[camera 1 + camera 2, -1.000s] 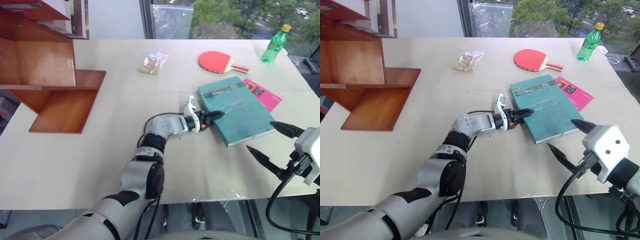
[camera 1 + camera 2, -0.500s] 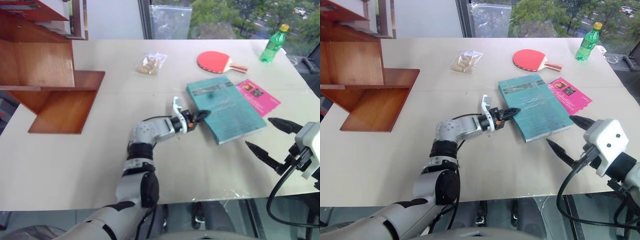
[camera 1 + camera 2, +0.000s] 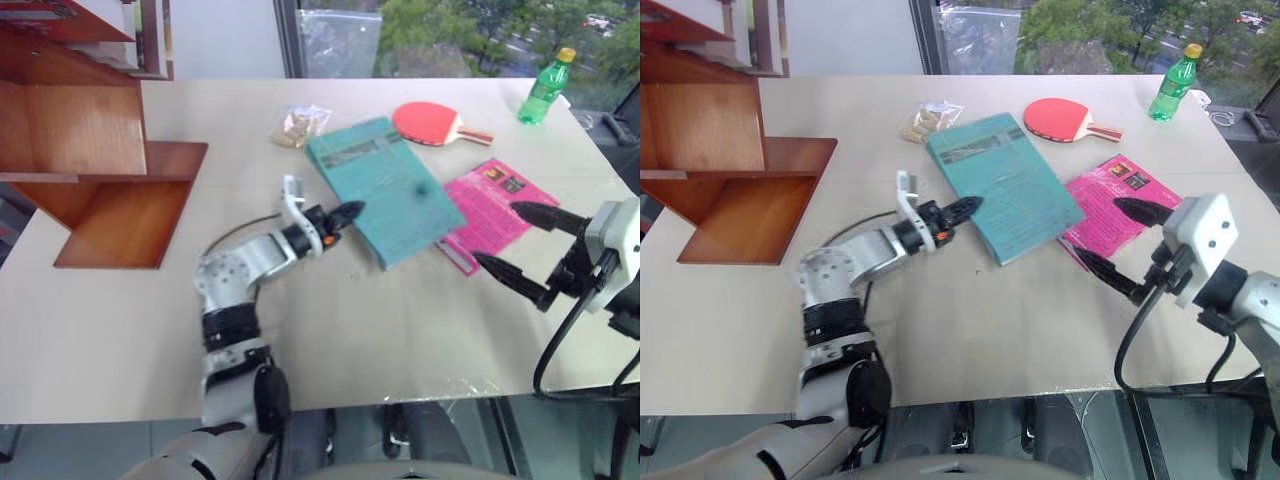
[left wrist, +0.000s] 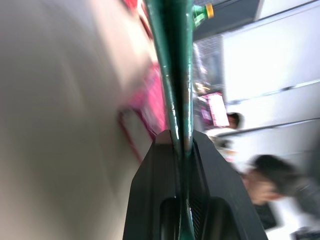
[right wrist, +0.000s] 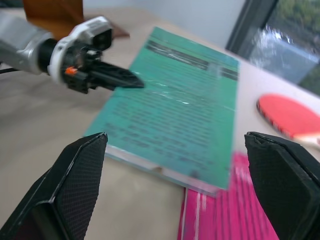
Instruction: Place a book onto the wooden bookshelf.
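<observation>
I count two books: one teal book (image 3: 385,190) held in the left gripper and one pink book (image 3: 490,205) on the table, toward the right edge. One red paddle (image 3: 432,123) lies near the far edge, and one green bottle (image 3: 545,88) stands at the far right corner. One clear bag of snacks (image 3: 298,126) sits toward the far edge. One wooden bookshelf (image 3: 85,150) stands at the left edge. I see two grippers over the table: the left gripper (image 3: 342,213) and the right gripper (image 3: 512,242).
</observation>
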`<state>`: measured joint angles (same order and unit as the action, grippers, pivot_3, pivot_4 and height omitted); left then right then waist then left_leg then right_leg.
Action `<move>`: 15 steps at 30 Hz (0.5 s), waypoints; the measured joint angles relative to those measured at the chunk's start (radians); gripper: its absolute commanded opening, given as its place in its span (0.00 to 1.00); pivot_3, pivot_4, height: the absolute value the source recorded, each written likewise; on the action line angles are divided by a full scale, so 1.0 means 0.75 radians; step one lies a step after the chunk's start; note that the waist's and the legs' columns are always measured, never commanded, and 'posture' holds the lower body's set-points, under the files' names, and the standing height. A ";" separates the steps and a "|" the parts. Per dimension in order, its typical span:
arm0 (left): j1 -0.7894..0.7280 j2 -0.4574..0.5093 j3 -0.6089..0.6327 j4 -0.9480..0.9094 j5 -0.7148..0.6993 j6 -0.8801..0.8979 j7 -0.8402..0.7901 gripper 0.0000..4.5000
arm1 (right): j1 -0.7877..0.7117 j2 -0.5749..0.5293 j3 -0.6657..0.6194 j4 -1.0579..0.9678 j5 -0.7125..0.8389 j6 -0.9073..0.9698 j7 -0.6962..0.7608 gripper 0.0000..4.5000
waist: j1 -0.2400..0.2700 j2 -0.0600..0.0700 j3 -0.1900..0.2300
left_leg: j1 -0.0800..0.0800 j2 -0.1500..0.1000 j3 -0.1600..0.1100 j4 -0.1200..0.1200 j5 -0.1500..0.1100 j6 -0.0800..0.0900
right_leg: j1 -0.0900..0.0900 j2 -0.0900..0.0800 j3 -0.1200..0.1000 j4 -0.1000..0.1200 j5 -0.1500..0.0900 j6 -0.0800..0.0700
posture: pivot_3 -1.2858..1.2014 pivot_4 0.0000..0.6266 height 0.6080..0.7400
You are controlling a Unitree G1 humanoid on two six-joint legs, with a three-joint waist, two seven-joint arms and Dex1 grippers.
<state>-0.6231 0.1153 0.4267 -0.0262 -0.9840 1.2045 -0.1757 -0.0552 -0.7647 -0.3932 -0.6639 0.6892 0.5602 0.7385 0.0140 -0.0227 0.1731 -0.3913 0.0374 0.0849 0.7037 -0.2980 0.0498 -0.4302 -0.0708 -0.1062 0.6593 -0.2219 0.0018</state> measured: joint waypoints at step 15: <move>0.463 1.018 -0.248 -0.595 0.745 -1.041 -0.708 0.01 | -0.431 0.144 0.293 0.423 -0.054 -0.204 0.168 1.00 | 0.004 0.003 0.003 | 0.000 0.001 0.002 -0.001 0.000 0.000 | -0.002 0.000 0.000 -0.001 0.000 -0.001 | 0.52 0.24 1.00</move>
<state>-0.2760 0.8787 0.2404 -0.4723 -0.4253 0.4241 -0.7065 -0.3786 -0.6567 -0.1732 -0.3467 0.6484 0.4075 0.8643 0.0170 -0.0205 0.1755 -0.3910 0.0378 0.0868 0.7029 -0.2982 0.0496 -0.4314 -0.0708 -0.1063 0.6584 -0.2219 0.0008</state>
